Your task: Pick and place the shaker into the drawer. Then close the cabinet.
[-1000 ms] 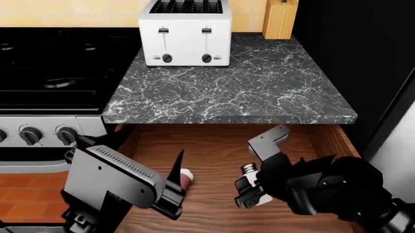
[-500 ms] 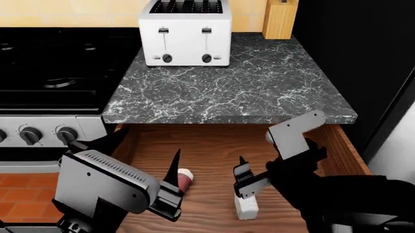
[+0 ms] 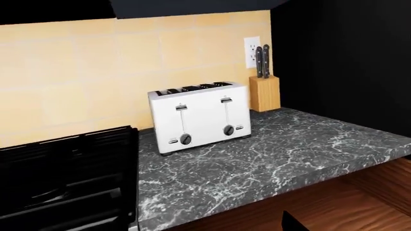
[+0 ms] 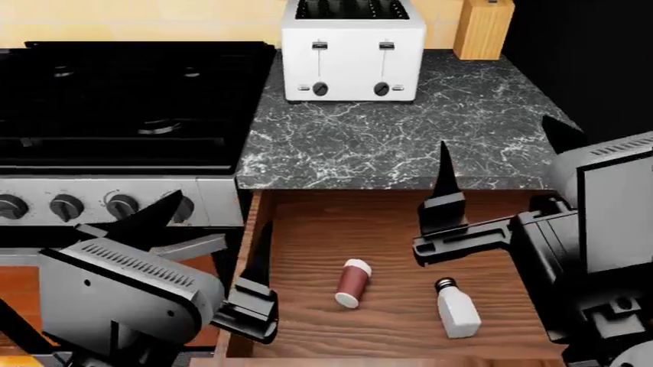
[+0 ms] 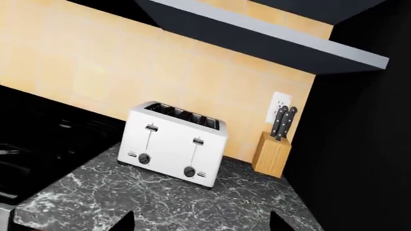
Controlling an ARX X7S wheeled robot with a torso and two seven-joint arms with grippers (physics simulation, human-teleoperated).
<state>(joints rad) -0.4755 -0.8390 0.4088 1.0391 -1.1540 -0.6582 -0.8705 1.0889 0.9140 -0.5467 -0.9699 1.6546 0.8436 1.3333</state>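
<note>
The drawer [image 4: 337, 225] of brown grained wood stands pulled out under the marble counter. The white shaker [image 4: 458, 309] with a dark cap lies on the drawer floor at the right. My right gripper [image 4: 495, 131] is open and empty, above and behind the shaker, over the drawer's back and the counter edge. Its two fingertips [image 5: 126, 222] show wide apart in the right wrist view. My left gripper [image 4: 225, 208] is open and empty at the drawer's left wall. One fingertip [image 3: 293, 224] shows in the left wrist view above the drawer wood [image 3: 359, 202].
A small maroon jar [image 4: 352, 282] with a white cap lies in the drawer's middle. A white toaster [image 4: 352, 50] and a knife block [image 4: 484, 29] stand on the marble counter [image 4: 347, 145]. A black stove [image 4: 112, 99] with knobs is on the left.
My right gripper let go of the white shaker and rose up and back. The shaker went from upright to lying on the drawer floor. The head view shifted.
</note>
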